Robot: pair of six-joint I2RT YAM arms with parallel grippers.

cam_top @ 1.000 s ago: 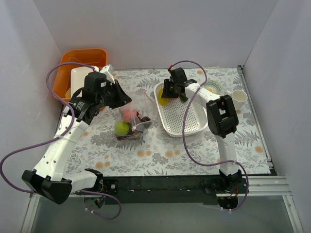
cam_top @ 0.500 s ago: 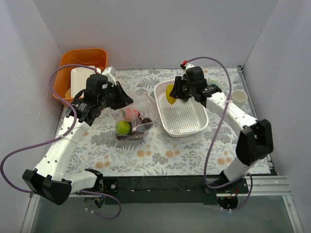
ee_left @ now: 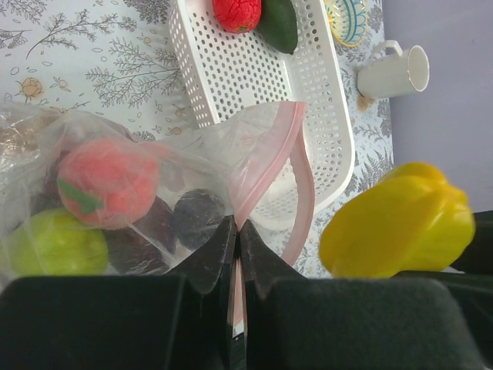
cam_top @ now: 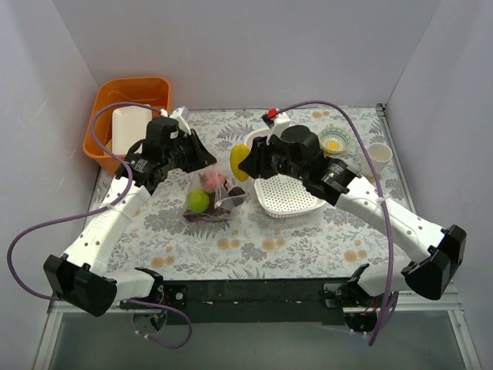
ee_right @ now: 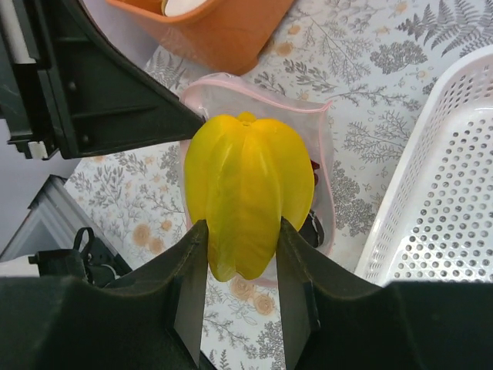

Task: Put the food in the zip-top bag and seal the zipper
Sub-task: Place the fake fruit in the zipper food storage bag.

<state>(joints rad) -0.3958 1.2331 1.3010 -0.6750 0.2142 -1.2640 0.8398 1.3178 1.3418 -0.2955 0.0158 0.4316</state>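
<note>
**Star fruit at the bag mouth, and the opening is narrow**

At 10 o'clock of the table [cam_top: 254,243] stands the orange bin [cam_top: 131,92], close behind the left gripper [ee_left: 235,225]. Its jaws are together on the bag's rim. They pinch the plastic just beside the zipper [ee_left: 271,162] and lift one lip. The bag [cam_top: 212,196] lies at 9 o'clock of the basket [cam_top: 293,199]. It already holds a green fruit [cam_top: 197,201], a pink one [ee_left: 108,181] and a dark one [ee_left: 196,218]. Over its mouth the right gripper [ee_right: 240,231] is clamped on the sides of the star fruit [ee_right: 246,193].

The mouth looks hardly wider than the star fruit. A ridge of the fruit could catch the zipper and fold the lip shut, or drag the thin plastic out of the left pinch, and then the bag would collapse. If the fruit is let go before it passes the rim, it would probably land on the table and roll. The fruits already inside leave room near the mouth.

At 6 o'clock of the bag the table is free. At 12 o'clock the left gripper blocks the way. At 3 o'clock the basket rim is just beside the bag, so a sideways move has small margin. A red fruit [ee_left: 237,13] and an avocado [ee_left: 279,23] lie in the basket. The cup [cam_top: 379,154] at 2 o'clock is well apart.
</note>
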